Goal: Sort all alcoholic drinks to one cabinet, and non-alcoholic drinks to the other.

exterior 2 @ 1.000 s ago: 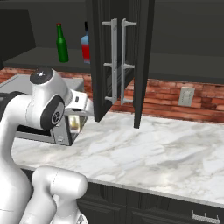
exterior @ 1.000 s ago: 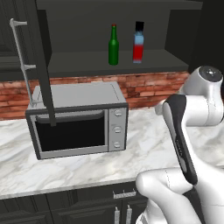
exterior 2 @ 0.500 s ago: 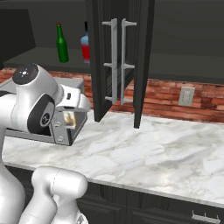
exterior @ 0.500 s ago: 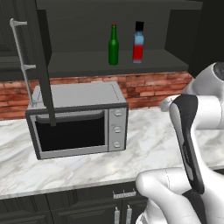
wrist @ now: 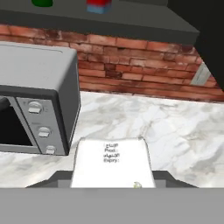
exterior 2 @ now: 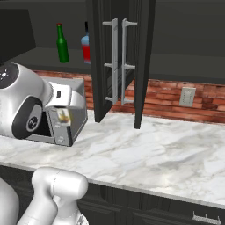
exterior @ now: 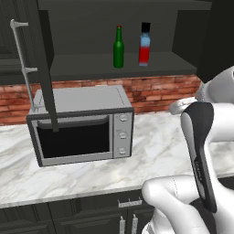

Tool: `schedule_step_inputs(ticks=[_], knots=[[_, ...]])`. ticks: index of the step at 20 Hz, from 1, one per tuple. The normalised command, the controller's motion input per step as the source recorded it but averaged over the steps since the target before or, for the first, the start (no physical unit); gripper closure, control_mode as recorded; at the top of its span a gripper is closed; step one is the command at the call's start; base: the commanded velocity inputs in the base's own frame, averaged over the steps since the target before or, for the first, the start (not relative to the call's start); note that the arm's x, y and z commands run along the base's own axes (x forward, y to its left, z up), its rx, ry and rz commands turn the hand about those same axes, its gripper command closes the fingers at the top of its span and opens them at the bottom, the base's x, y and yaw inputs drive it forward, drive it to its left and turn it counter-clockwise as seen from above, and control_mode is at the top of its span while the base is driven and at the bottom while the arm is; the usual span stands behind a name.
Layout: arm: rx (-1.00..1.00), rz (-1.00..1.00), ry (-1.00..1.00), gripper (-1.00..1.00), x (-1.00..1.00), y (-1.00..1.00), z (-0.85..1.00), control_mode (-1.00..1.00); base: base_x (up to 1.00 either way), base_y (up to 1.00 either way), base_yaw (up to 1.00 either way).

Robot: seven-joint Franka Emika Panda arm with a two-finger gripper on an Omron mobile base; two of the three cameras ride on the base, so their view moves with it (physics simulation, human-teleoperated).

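Clearly the small pale cream container [wrist: 112, 159] is the thing in hand. In the hand view it stands upright between the two dark finger tips of the gripper [wrist: 112, 180], its printed face toward the camera, above the marble counter [wrist: 175, 127] and just right of the microwave [wrist: 39, 87]. The jaws appear clamped on its two flat sides, though the contact itself sits at the very bottom of that view and is hard to make out. From the right base view the same container [exterior 2: 63, 117] hangs below the white hand, in front of the microwave's near corner.

The green bottle [exterior: 119, 48] and the blue-and-red bottle [exterior: 145, 45] stand near each other on the open shelf above the microwave, so that cabinet looks like the alcohol side; the carton probably belongs behind the open doors [exterior 2: 115, 61] further right.

It is likely light and thin-walled, so it will dent or slip if squeezed hard. A moderate grip across the flat sides, about mid-height, should keep it from twisting.
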Motion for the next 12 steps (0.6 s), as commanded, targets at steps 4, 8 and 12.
schedule_step_inputs(ticks=[4,8,12], knots=[[-0.02,0.00,-0.09,1.00,-0.25,0.01,0.23,-1.00,0.00,0.00,0.00],[-0.01,0.00,-0.10,1.00,-0.26,0.00,0.22,-1.00,0.00,0.00,0.00],[0.00,0.00,-0.07,1.00,-0.22,0.00,0.18,-1.00,0.00,0.00,0.00]])
